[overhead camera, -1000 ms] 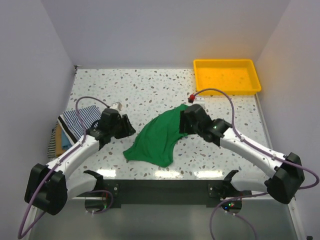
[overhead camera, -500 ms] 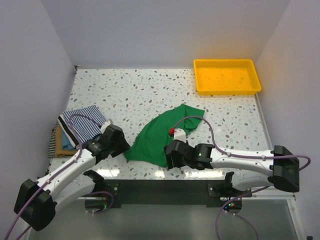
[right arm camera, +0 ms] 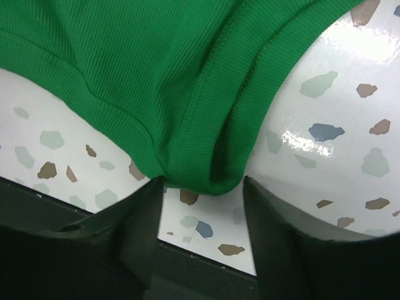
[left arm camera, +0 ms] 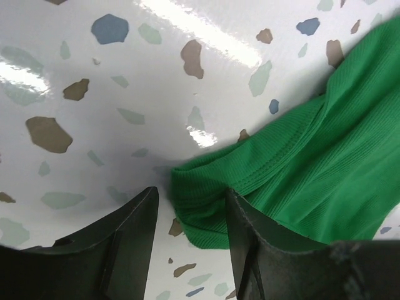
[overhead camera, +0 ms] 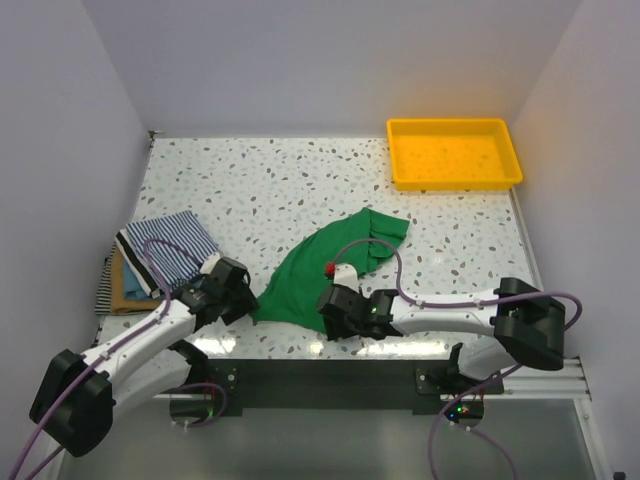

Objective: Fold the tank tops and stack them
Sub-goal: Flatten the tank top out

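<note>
top external: left hand (overhead camera: pixel 248 303) and right hand (overhead camera: pixel 325 322) open astride green tank top (overhead camera: pixel 318 262); striped tops (overhead camera: pixel 170 245) lie left.

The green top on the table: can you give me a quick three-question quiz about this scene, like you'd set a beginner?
1. True or false: the green tank top lies inside the yellow tray.
2. Where is the thin-striped top? A) at the left edge of the table; B) in the tray; C) under the green one.
3. Fill in: the left gripper and the right gripper each have open fingers either side of the green top's ___ edge (near or far, from the arms' bases).
Key: 1 false, it lies on the table, apart from the tray. 2 A. 3 near.
</note>
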You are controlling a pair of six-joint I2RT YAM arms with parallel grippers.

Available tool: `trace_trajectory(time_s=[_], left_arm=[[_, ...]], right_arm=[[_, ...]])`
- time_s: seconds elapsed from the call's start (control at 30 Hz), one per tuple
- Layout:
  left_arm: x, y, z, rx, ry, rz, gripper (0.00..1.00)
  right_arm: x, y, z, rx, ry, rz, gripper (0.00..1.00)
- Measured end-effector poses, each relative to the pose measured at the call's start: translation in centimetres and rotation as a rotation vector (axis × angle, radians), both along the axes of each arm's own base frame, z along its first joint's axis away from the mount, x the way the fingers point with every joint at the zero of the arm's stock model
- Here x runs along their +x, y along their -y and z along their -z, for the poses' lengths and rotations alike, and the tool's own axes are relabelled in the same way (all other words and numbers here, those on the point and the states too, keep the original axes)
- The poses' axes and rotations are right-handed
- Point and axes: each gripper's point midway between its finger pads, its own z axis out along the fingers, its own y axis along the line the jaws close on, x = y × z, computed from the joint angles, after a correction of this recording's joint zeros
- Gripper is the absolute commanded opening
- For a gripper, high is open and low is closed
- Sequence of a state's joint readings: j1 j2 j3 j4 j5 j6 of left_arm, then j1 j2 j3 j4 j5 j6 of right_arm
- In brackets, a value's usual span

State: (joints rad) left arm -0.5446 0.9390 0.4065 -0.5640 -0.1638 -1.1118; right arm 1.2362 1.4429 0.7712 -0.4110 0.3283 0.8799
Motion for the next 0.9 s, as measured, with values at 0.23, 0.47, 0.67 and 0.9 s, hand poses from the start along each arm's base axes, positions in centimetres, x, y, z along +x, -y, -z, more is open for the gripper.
trace_trajectory(time_s=[0.23, 0.47, 0.67, 0.9], left_arm=[[1.5, 1.7, 0.5, -0.048, 0.038, 0.043, 0.00], [4.6, 3.0, -5.1, -0.033, 0.168, 0.145, 0.00], [10.3, 4.7, -25.2, -0.109, 0.628, 0.179, 0.00], [8.2, 3.1, -43.6, -0.196, 1.025, 0.197, 0.00]], right_arm=[[0.6, 0.2, 0.3, -0.014, 0.026, 0.031, 0.00], [2.9, 0.3, -6.7, 0.052, 0.174, 0.072, 0.00], [5.7, 0.7, -22.8, 0.301, 0.433, 0.123, 0.00], [5.7, 5.7, -38.8, 0.558, 0.679, 0.154, 0.00]])
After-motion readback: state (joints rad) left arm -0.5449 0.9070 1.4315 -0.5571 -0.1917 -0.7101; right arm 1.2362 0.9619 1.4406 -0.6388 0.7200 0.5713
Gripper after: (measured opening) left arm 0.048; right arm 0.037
